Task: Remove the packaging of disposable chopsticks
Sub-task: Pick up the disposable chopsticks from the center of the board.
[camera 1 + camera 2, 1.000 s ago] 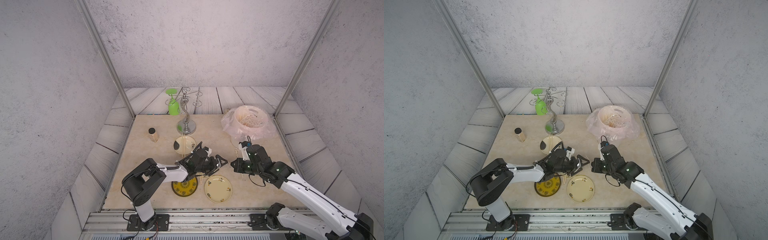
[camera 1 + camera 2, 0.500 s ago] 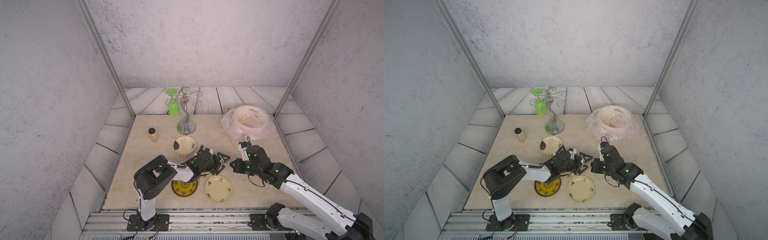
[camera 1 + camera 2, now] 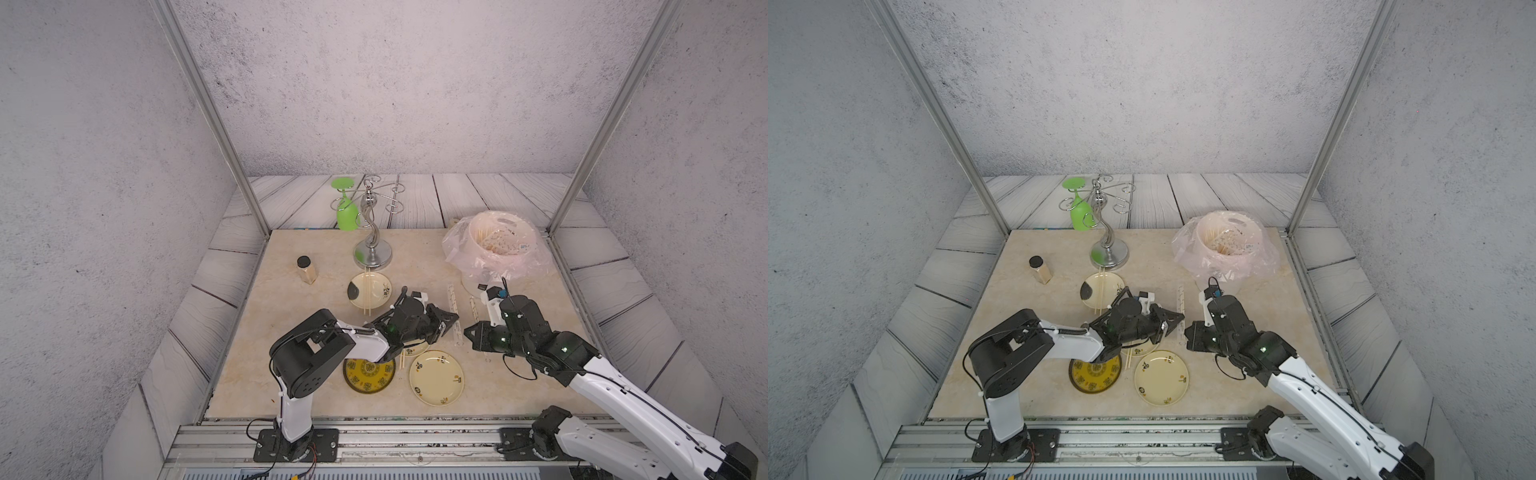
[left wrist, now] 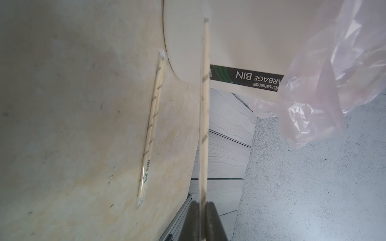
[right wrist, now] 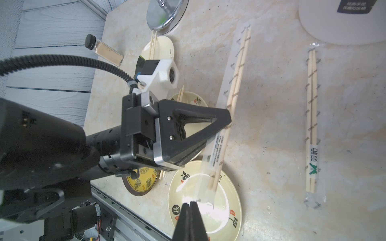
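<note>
Left gripper [image 5: 226, 123] is clamping pale wooden chopsticks [image 5: 237, 81]; right gripper [image 5: 189, 205] is shut beside their clear plastic sleeve [image 5: 217, 150]; next likely pulling apart.

1. Left hand [image 3: 453, 322] and right hand [image 3: 467, 332] tips close, only the left clamped on one packaging [image 3: 452, 299], which bars the gap.
2. Table [image 3: 282, 307] bare left of the plates [image 3: 436, 377], up to the jar [image 3: 306, 272]: open lane.
3. Bin [image 5: 344, 25] and wrapped pair [image 5: 311, 125] crowd the right.
4. Stand [image 3: 372, 253] blocks far centre.
</note>
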Controlling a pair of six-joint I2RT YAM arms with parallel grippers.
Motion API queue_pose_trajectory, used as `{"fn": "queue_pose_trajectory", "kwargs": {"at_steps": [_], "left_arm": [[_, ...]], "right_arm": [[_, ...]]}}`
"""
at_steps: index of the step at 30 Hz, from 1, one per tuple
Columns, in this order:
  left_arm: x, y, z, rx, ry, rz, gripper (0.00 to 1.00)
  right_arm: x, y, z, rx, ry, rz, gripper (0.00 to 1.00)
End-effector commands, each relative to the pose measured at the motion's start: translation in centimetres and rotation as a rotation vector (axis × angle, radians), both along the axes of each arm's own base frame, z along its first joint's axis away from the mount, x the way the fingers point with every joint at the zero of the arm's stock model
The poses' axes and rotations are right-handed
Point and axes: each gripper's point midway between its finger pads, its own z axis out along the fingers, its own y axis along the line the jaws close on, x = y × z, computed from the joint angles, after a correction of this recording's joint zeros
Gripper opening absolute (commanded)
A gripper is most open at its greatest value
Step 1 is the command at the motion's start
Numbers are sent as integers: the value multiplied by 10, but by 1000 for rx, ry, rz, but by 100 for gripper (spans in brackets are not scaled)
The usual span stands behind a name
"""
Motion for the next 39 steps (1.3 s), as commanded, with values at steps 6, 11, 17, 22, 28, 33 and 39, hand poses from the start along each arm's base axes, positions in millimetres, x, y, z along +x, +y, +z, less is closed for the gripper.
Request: {"fn": "queue_pose_trajectory", "kwargs": {"at_steps": [6, 11, 17, 22, 28, 33, 39], "left_arm": [[3, 16, 20, -5, -52, 41, 0], [-4, 40, 50, 108, -254, 31, 0], [-19, 75, 120, 289, -669, -3, 0], [-40, 95, 166, 246, -935, 3, 0], [-56, 102, 194, 186, -1068, -2, 0], [-67, 107, 214, 84, -1119, 24, 0], [-74, 113, 228, 19, -1133, 61, 0]], "right_arm": [[-13, -3, 4, -10, -35, 73, 14], [-16, 9, 26, 55, -116, 155, 54], [-25, 44, 69, 221, -230, 360, 64], [-33, 67, 114, 366, -369, 503, 65], [-37, 86, 146, 467, -476, 587, 65], [-33, 94, 145, 439, -507, 584, 63], [-30, 100, 138, 404, -532, 570, 57]]}}
